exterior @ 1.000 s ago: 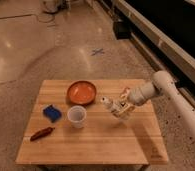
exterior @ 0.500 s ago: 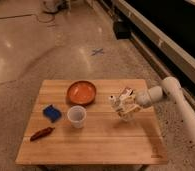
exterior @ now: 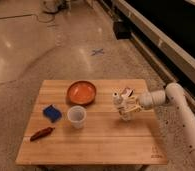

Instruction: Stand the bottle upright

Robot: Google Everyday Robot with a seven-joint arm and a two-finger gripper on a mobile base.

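The small pale bottle [exterior: 119, 100] with a white cap is at the right middle of the wooden table [exterior: 96, 147], nearly upright and leaning slightly. My gripper [exterior: 126, 107] is shut around it, reaching in from the right on the white arm [exterior: 161, 97]. The bottle's lower part is hidden by the gripper, so I cannot tell whether its base touches the table.
An orange-red bowl [exterior: 81, 92] sits at the table's back middle, with a white cup [exterior: 76, 116] in front of it. A blue object [exterior: 52, 112] and a reddish-brown item [exterior: 42, 133] lie at the left. A black box [exterior: 122, 29] stands on the floor behind.
The gripper and the bottle have shifted a little to the right, away from the bowl. The arm has drawn back toward the right edge. The other objects have not moved.
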